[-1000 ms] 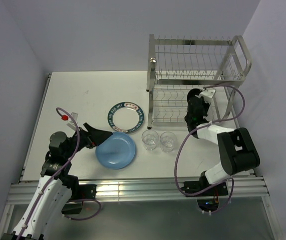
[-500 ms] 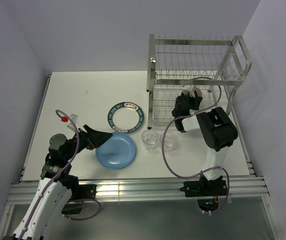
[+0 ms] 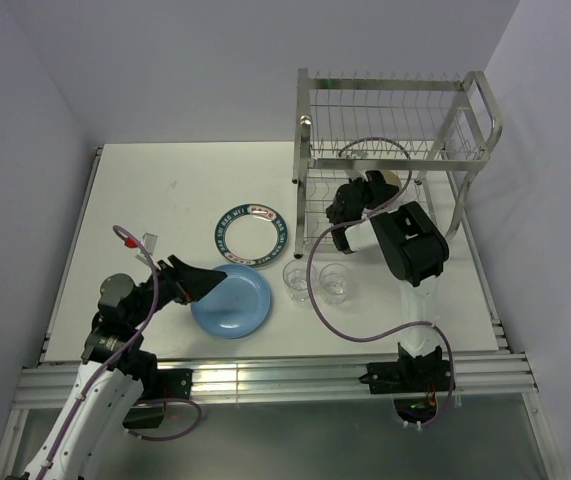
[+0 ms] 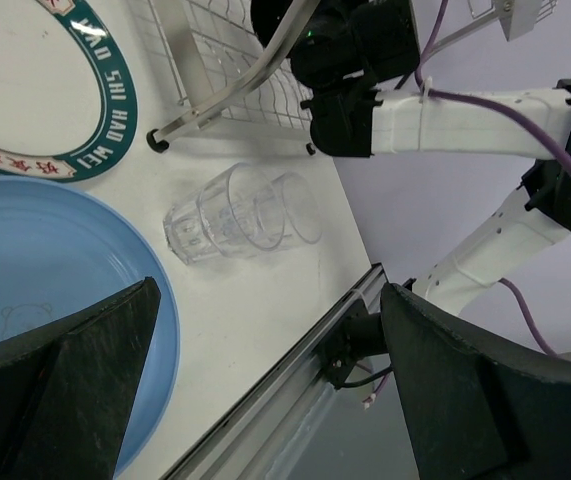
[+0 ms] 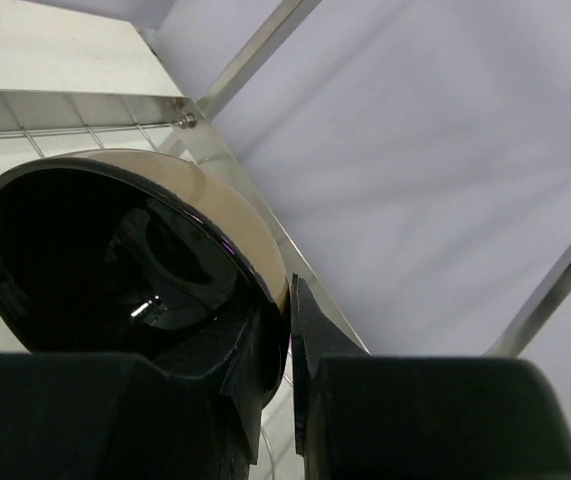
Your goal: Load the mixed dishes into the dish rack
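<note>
Bench [image 3: 155, 190]: flat white top with a matt surface. The dish rack [image 3: 395, 120] stands at the far right, with its long axis running left to right. It has two tiers of bright silver wire, slotted shelves and tubular posts.

The right arm [image 3: 410, 245] reaches into the front of the rack's lower tier, beneath the upper shelf.

Light-blue plate [image 3: 235, 305]: lies flat and face up near the front edge of the bench. It is plain, smooth and round, with a shallow raised rim. The left end effector [image 3: 203, 283] sits over the plate's left rim and points right. Its jaws are spread wide and grip nothing; in the wrist view, plate rim and bare bench show between them.

White plate [image 3: 252, 233]: lies flat and face up just behind the blue one. It has a dark teal rim band with pale lettering around a white centre. The two plates' rims come very close, and we cannot tell whether they touch.

Left glass [image 3: 299, 280] and right glass [image 3: 335, 284]: both stand upright, mouths up, side by side in a left-to-right row. They are just in front of the rack's near-left foot. They are clear, with faceted walls and thick bases.

Black bowl [image 5: 115, 250]: held on edge, with its mouth turned sideways toward the wrist camera. The inside is glossy black with small highlights, and the outer wall reads glossy tan-brown. It is round, deep and thin-rimmed. The right end effector [image 5: 289, 325] is clamped on the bowl's rim, one finger inside and one outside. Rack wires and a post lie behind the bowl. In the top view we cannot pick the bowl out among the arm and wires, so we cannot tell whether it touches the shelf.
</note>
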`<state>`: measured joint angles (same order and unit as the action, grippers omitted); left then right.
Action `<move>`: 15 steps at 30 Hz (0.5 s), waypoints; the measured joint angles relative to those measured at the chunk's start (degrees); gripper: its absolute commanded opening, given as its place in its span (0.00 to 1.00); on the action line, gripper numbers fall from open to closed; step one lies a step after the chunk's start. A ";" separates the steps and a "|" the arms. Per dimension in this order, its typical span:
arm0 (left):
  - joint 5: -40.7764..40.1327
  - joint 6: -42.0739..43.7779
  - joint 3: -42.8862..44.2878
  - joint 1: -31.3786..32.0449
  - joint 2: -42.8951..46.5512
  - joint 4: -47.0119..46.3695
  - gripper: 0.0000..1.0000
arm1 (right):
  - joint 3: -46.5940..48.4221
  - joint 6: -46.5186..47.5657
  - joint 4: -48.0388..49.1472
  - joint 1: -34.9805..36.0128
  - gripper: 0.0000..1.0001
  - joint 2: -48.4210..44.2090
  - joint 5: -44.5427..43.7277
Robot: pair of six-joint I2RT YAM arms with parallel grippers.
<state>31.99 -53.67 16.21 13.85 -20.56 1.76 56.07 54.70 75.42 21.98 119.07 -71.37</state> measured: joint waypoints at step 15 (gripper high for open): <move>-0.39 -0.35 -2.16 1.03 0.22 -1.09 0.99 | 7.96 9.62 -0.92 -1.05 0.00 4.24 -2.54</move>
<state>31.59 -54.02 14.04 14.87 -20.34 0.67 64.03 64.31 74.50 20.93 123.31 -73.91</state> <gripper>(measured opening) 0.992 0.175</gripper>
